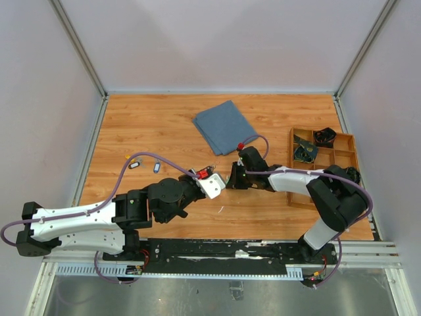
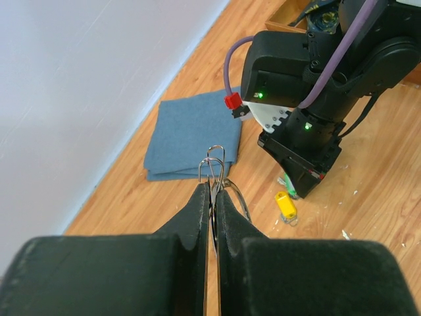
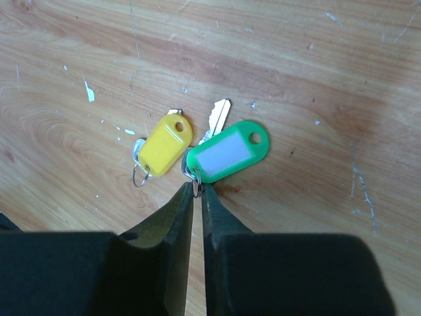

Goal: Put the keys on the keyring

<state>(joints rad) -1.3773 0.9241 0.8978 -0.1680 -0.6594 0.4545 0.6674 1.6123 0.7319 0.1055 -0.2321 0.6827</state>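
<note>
One yellow key [image 3: 164, 141] just beside green key [image 3: 227, 151]; blue cloth [image 1: 223, 126] beyond.

One oblong plastic key tag [image 3: 164, 146] is plain yellow; the other oblong plastic tag [image 3: 227, 151] is bright green with a white label panel — the flat metal key [image 3: 216, 117] behind it is silver. The wooden surface [image 3: 316, 79] is orange-brown, grained and flecked with white scuffs. The thin wire keyring [image 2: 212, 164] is silver, the folded cloth [image 2: 191, 131] slate blue. The left claw [image 2: 212, 191] and right claw [image 3: 196, 191] are matte black.
</note>
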